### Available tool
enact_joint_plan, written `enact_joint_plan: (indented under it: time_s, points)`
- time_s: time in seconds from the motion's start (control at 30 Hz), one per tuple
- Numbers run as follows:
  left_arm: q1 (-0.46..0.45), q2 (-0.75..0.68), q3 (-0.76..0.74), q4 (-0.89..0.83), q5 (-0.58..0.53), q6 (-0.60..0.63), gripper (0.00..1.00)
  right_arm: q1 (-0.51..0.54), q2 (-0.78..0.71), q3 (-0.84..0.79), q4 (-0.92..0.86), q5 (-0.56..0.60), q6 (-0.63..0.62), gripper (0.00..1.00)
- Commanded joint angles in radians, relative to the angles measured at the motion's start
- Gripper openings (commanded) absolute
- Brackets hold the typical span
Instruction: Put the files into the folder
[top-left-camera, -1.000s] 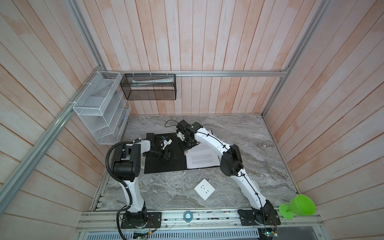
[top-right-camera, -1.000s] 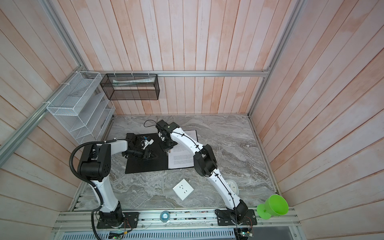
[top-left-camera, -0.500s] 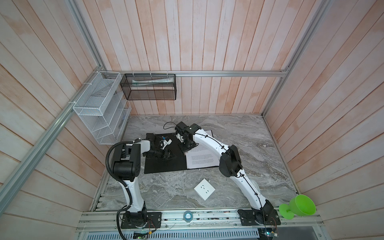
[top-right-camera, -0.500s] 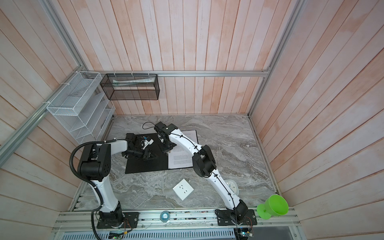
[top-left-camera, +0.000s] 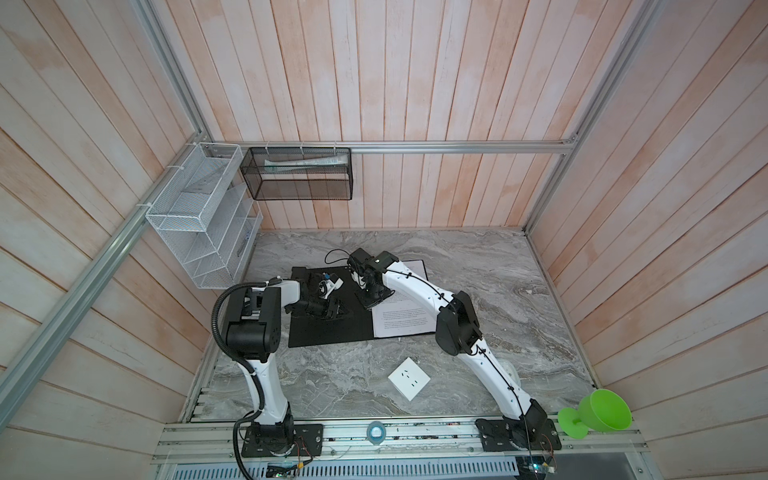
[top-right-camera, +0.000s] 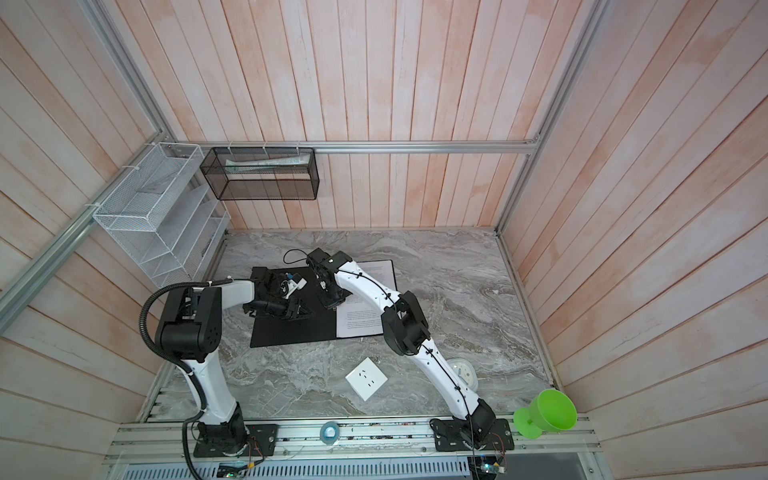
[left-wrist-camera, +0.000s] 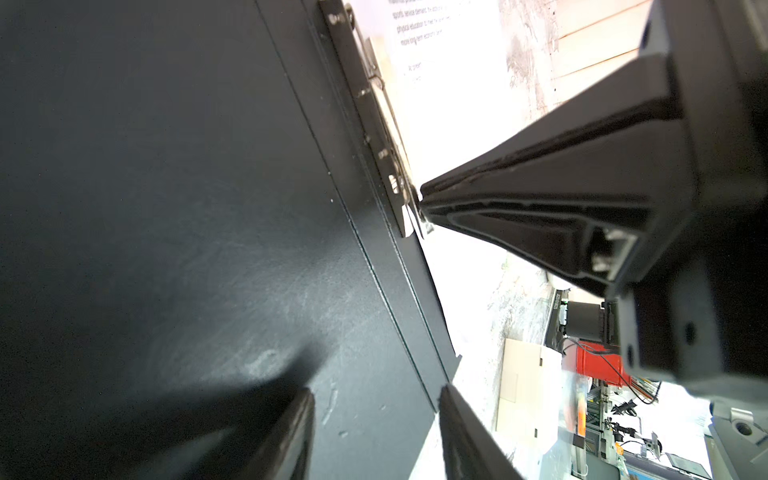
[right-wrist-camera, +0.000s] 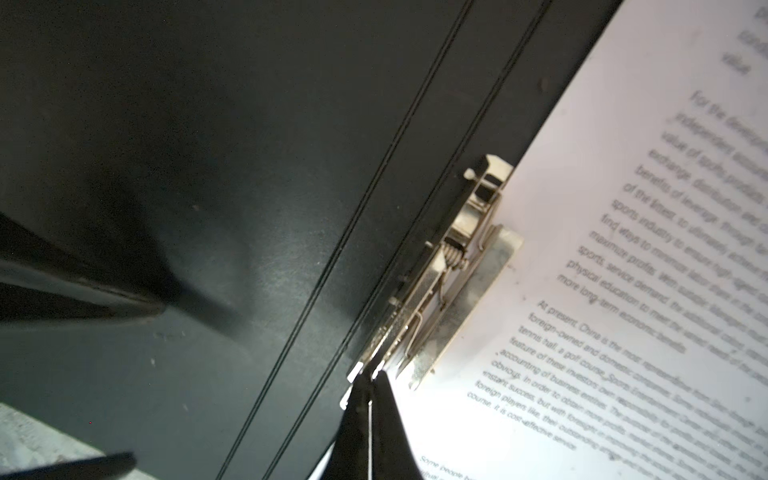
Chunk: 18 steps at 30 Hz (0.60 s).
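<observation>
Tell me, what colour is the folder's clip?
Silvery metal; the clip shows best in the right wrist view.

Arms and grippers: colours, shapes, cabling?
White links and black joint housings on the left arm and right arm. A thick corrugated black hose loops on the left, a thin clipped black cable runs along the right. The left gripper and right gripper are black, with tapered wedge jaws.

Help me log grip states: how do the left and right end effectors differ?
The left end effector is open; the right end effector is shut. The left one sits over the bare black inside of the folder; the right one's tip meets the end of the metal clip beside the files. Both are down low at the open folder.
</observation>
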Motion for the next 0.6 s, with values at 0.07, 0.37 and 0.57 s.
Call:
enact_joint_plan:
  time_s: [0.07, 0.37, 0.57]
  points:
    - [0.007, 0.038, 0.001, 0.004, -0.039, 0.006, 0.52, 0.004, 0.09, -0.037, -0.113, 0.056, -0.008, 0.03]
    - [0.01, 0.039, 0.001, 0.003, -0.037, 0.006, 0.51, 0.004, 0.117, -0.037, -0.111, 0.067, -0.008, 0.03]
    - [0.011, 0.041, 0.001, 0.004, -0.033, 0.006, 0.51, 0.004, 0.13, -0.024, -0.109, 0.049, -0.008, 0.03]
